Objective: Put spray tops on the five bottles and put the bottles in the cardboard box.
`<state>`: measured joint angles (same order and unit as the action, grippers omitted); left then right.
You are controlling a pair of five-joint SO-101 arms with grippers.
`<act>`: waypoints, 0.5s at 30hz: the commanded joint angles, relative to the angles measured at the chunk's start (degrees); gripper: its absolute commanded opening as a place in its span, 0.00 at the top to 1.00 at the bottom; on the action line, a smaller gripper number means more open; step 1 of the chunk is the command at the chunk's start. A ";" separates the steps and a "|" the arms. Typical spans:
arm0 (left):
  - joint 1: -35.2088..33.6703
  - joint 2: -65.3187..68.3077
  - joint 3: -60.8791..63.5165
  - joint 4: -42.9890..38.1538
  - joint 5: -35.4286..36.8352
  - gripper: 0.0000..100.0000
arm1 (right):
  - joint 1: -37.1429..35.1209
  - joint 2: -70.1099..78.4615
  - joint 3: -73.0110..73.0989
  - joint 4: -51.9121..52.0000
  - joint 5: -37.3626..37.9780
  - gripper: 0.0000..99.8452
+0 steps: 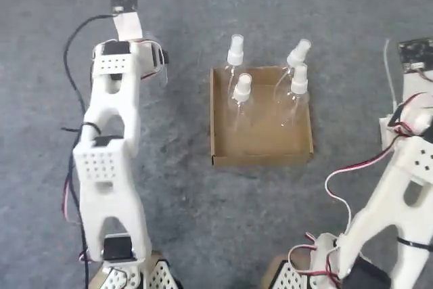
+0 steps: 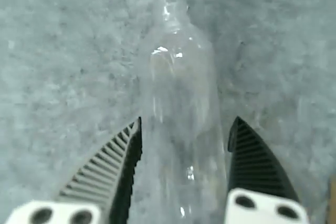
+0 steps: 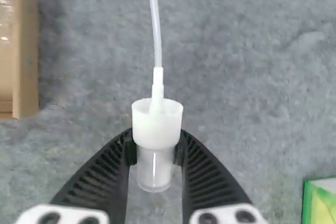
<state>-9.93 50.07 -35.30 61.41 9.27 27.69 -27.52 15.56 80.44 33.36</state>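
Note:
A clear bottle (image 2: 181,93) without a top lies between the fingers of my left gripper (image 2: 186,121), which is open around its body, its bare neck pointing away. In the high view this bottle (image 1: 160,59) shows faintly beside the left arm's wrist (image 1: 118,59), left of the cardboard box (image 1: 262,157). My right gripper (image 3: 155,135) is shut on a white spray top (image 3: 156,124), whose thin tube (image 3: 153,24) points away over the carpet. The box holds several clear bottles fitted with white spray tops (image 1: 243,86).
Grey carpet covers the table. The box's cardboard wall (image 3: 23,45) appears at the edge of the right wrist view, and a green object (image 3: 321,199) sits at its corner. The right arm (image 1: 413,160) stands to the right of the box.

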 commanded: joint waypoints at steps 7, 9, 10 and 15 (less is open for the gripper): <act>0.35 21.63 -40.48 19.25 1.14 0.76 | -3.21 -5.32 0.18 2.07 -0.53 0.99; 0.18 25.32 -48.40 24.00 0.97 0.81 | -6.20 -8.04 0.18 4.53 -0.53 0.99; 0.18 26.99 -52.35 26.29 0.44 0.84 | -7.87 -9.63 0.18 5.93 -0.53 0.99; 0.09 30.42 -60.26 34.02 -3.43 0.95 | -17.19 -15.96 0.18 11.21 -4.40 0.99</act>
<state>-9.67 82.07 -91.82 92.26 7.60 15.47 -38.77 16.26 89.49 32.66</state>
